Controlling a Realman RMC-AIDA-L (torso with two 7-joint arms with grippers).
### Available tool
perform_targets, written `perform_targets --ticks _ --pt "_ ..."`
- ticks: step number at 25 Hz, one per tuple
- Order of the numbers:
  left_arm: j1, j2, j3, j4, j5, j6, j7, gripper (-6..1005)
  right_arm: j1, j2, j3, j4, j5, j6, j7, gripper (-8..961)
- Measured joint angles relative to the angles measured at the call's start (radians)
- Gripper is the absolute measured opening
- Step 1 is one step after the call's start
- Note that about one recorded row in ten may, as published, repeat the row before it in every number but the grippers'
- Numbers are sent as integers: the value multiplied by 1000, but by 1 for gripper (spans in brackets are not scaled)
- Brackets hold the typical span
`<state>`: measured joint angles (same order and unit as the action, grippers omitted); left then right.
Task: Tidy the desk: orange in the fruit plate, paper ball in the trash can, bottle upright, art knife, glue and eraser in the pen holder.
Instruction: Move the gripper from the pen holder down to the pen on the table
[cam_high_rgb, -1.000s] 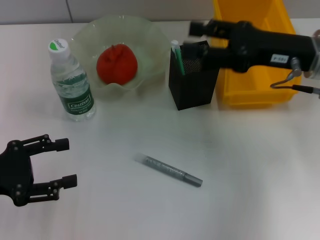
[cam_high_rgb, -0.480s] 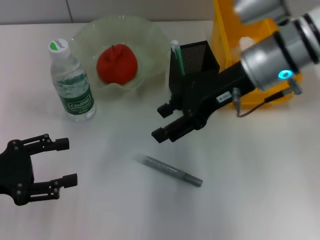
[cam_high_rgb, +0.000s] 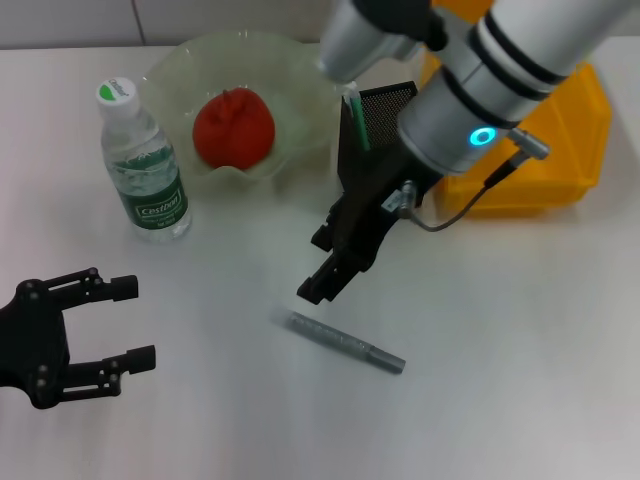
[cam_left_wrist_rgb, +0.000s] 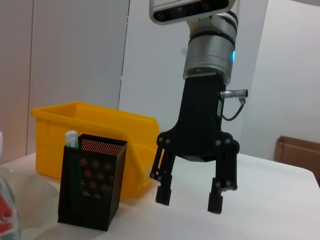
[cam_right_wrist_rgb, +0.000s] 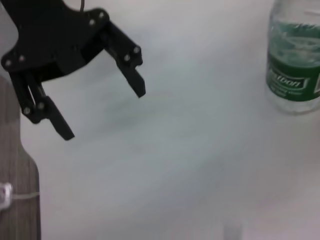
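Observation:
A grey art knife (cam_high_rgb: 345, 342) lies flat on the white table. My right gripper (cam_high_rgb: 315, 265) hangs open just above and behind its left end, touching nothing; the left wrist view shows that gripper (cam_left_wrist_rgb: 190, 197) with its fingers spread. The orange (cam_high_rgb: 233, 127) sits in the pale green fruit plate (cam_high_rgb: 300, 75). Left of the plate, the bottle (cam_high_rgb: 145, 165) stands upright. A green-and-white stick (cam_high_rgb: 350, 100), perhaps the glue, stands in the black mesh pen holder (cam_high_rgb: 385, 190). My left gripper (cam_high_rgb: 133, 323) rests open at the front left. The paper ball and eraser are out of view.
A yellow bin (cam_high_rgb: 540, 150) stands at the back right, close behind the pen holder (cam_left_wrist_rgb: 92, 185). The right wrist view shows my left gripper (cam_right_wrist_rgb: 104, 114) over the table's edge and the bottle (cam_right_wrist_rgb: 295, 65) farther off.
My right arm has swung from over the yellow bin and pen holder to the table's middle, its open gripper now turned down near the art knife. The left arm has not moved.

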<state>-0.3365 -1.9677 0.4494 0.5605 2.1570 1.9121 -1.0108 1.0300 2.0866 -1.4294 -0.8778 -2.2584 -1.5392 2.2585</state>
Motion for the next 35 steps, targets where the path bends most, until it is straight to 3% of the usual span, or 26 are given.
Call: perform_targets --ticks 8,19,35 --pt "1 -1 0 -1 -3 5 -1 798 62 5 -199 49 16 97 99 732" --pt "-3 -2 0 0 -6 7 -7 798 87 6 -439 100 117 240 188 732" --pt "-17 -2 1 0 -6 6 -10 798 79 6 -581 109 150 348 212 724"
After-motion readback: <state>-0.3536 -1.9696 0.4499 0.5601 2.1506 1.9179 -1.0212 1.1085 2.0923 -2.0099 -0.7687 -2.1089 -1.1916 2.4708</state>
